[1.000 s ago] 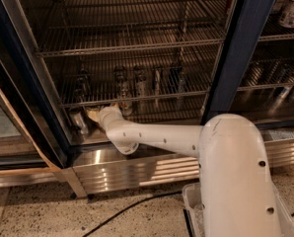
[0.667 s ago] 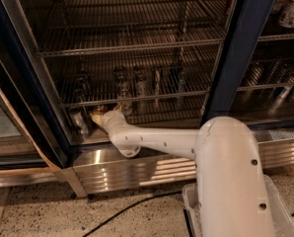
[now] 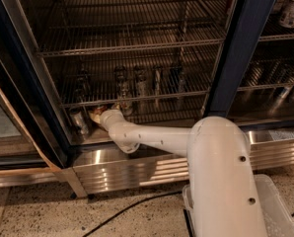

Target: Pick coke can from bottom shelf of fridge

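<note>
Hand (image 3: 94, 116) lies beside the coke can (image 3: 102, 110) low in the fridge (image 3: 236, 58); grip and can's axis unclear.

End effector (image 3: 96, 116) low in fridge (image 3: 240, 48), just right of can (image 3: 79, 121)

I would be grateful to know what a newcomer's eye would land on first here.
The big white arm dominates the foreground, stretching from lower right into the open fridge. Its gripper sits at the lowest level on the left, beside a silver can. A row of drinks stands on the bottom shelf.
</note>
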Robot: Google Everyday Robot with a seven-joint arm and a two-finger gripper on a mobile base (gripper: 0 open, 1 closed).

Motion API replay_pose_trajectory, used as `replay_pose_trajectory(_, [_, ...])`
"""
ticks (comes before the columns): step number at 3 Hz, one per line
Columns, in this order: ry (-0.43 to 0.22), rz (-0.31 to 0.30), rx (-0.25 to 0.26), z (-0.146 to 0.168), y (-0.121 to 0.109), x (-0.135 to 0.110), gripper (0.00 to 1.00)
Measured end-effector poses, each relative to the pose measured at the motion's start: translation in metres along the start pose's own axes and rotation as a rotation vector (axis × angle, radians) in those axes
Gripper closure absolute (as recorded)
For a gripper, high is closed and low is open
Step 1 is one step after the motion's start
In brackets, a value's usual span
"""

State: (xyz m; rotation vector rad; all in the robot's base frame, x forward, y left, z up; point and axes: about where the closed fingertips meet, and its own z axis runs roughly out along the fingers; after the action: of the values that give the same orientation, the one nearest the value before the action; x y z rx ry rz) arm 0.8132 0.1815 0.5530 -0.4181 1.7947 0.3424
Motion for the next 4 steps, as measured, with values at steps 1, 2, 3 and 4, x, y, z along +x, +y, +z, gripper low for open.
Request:
replay_pose_trajectory(1, [-0.007,-0.018,-0.019,0.0082,-0.0001,-0.0020,0.26])
replay_pose_trajectory(2, [-0.011,-0.022,-0.028,0.0116,-0.0023,-0.0001,0.33])
replay_pose_trajectory(3, [-0.017,-0.021,-0.031,0.0089,-0.0033,0.0051,0.52])
replay_pose_trajectory(4, [-0.023,-0.019,-0.031,0.0087,-0.0053,0.0050,0.75])
